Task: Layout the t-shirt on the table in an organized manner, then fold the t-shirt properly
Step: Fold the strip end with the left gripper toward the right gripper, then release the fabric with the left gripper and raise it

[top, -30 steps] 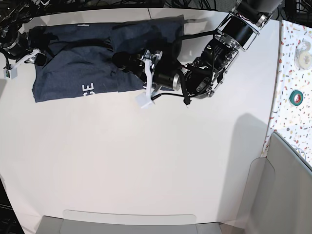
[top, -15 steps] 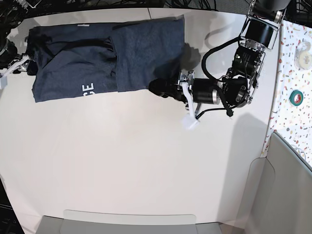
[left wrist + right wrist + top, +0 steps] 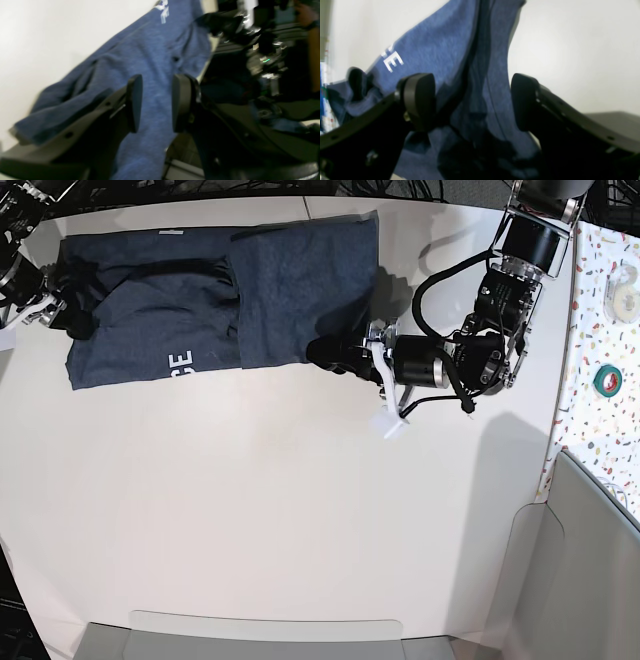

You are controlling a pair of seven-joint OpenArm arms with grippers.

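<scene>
Lying near the far edge of the table (image 3: 300, 510), the t-shirt (image 3: 200, 300) takes up only the top left part in the base view. Its top edge runs close along the table's far rim. Its left edge is close to the table's left side. All the room in front of the shirt, toward the near edge, is bare white table, and a wide strip to the right of it is bare too.

The t-shirt is dark blue and soft looking. It is partly folded: a plain flap lies over its right half, with a straight edge at the bottom. White letters (image 3: 180, 361) show near its lower left edge. There are some wrinkles and a dark fold line across the middle.

The left end effector (image 3: 335, 355) is at the lower right corner of the shirt, right by the flap's edge. In the left wrist view its two pads (image 3: 134, 102) stand a little apart with only blue cloth seen behind them, not pinched between them.

The right end effector (image 3: 62, 308) is at the shirt's left edge, by the table's left side. In the right wrist view its pads (image 3: 420, 97) stand wide apart, with rumpled cloth lying between and below them. I cannot tell if they touch it.
</scene>
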